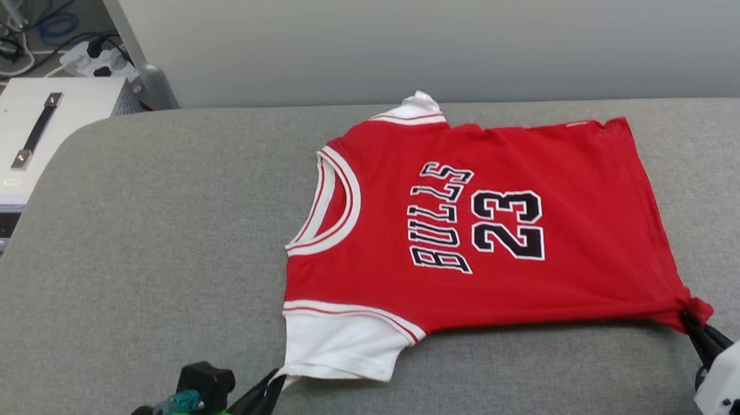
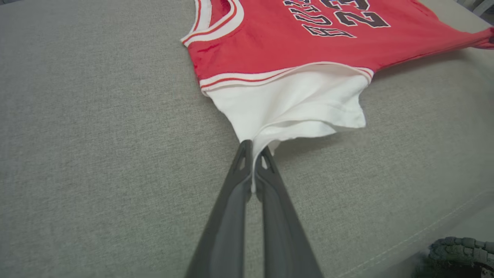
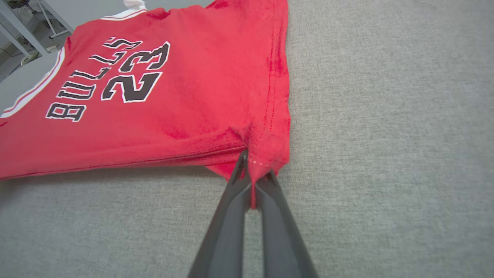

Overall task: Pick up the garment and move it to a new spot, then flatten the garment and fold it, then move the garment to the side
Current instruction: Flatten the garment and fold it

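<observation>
The garment (image 1: 475, 226), a red T-shirt with white sleeves and a "BULLS 23" print, lies print-up and spread out on the grey cushioned surface (image 1: 139, 262), collar toward the left. My left gripper (image 1: 279, 376) is shut on the edge of the near white sleeve (image 2: 293, 104), pinched between its fingers (image 2: 239, 170). My right gripper (image 1: 689, 320) is shut on the near red hem corner (image 3: 266, 154). The near edge of the garment is stretched taut between the two grippers and slightly lifted.
A white box with a black handle (image 1: 33, 133) stands on the floor at the left, with cables (image 1: 39, 42) behind it. A pale wall (image 1: 461, 25) runs behind the surface. Bare grey surface lies to the left of the garment and in front of it.
</observation>
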Available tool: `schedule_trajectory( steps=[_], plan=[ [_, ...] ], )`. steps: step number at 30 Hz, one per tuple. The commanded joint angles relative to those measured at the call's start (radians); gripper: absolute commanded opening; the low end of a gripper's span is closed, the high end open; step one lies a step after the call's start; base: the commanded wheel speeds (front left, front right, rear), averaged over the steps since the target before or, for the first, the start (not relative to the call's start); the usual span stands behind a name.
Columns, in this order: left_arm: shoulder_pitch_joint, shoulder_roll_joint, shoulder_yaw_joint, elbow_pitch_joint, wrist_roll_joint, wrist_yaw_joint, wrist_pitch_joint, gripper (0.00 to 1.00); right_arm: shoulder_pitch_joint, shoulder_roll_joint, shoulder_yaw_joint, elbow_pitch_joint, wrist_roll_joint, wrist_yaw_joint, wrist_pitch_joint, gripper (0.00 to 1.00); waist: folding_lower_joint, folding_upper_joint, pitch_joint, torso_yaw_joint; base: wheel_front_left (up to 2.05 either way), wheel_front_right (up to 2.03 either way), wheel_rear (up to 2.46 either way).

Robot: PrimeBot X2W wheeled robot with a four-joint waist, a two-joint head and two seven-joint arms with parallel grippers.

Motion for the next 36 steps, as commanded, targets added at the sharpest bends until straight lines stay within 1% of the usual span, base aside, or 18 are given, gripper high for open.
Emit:
schedule_trajectory(
  steps=[1,6,12,18,22,25,28,33,36],
  plan=[
    [0.03,0.014,-0.001,-0.017,-0.005,0.008,0.002,0.0,0.037,-0.009,-0.016,-0.016,0.008,-0.002,0.013,0.0,0.0001,0.0,-0.044,-0.01,0.0,0.0,0.0],
    [0.096,0.025,-0.017,-0.073,-0.011,0.023,0.011,0.0,0.138,-0.015,-0.061,-0.078,-0.006,-0.002,0.066,0.0,0.0001,0.0,-0.071,-0.016,0.0,0.0,0.0],
    [0.178,0.055,-0.033,-0.122,-0.022,0.034,0.029,0.0,0.254,-0.029,-0.131,-0.191,-0.046,-0.002,0.151,0.0,0.0001,0.0,-0.09,-0.025,0.0,0.0,0.0],
    [0.263,0.107,-0.053,-0.216,-0.037,0.042,0.075,0.0,0.384,-0.037,-0.22,-0.342,-0.089,-0.002,0.261,0.0,0.0001,0.0,-0.098,-0.028,0.0,0.0,0.0],
    [0.298,0.141,-0.051,-0.292,-0.043,0.057,0.096,0.0,0.454,-0.024,-0.284,-0.462,-0.105,-0.002,0.328,0.0,0.0001,0.0,-0.084,-0.03,0.0,0.0,0.0],
    [0.282,0.149,-0.03,-0.34,-0.043,0.07,0.092,0.0,0.476,-0.003,-0.342,-0.533,-0.122,-0.002,0.362,0.0,0.0001,0.0,-0.072,-0.03,0.0,0.0,0.0],
    [0.237,0.15,-0.009,-0.363,-0.039,0.075,0.09,0.0,0.475,0.015,-0.379,-0.582,-0.141,-0.002,0.397,0.0,0.0001,0.0,-0.055,-0.032,0.0,0.0,0.0],
    [0.122,0.142,0.011,-0.369,-0.032,0.064,0.113,0.0,0.437,0.04,-0.424,-0.643,-0.169,-0.002,0.454,0.0,0.0001,0.0,-0.011,-0.036,0.0,0.0,0.0],
    [0.042,0.134,0.011,-0.356,-0.026,0.051,0.137,0.0,0.401,0.048,-0.435,-0.665,-0.185,-0.002,0.483,0.0,0.0001,0.0,0.025,-0.042,0.0,0.0,0.0]
  ],
)
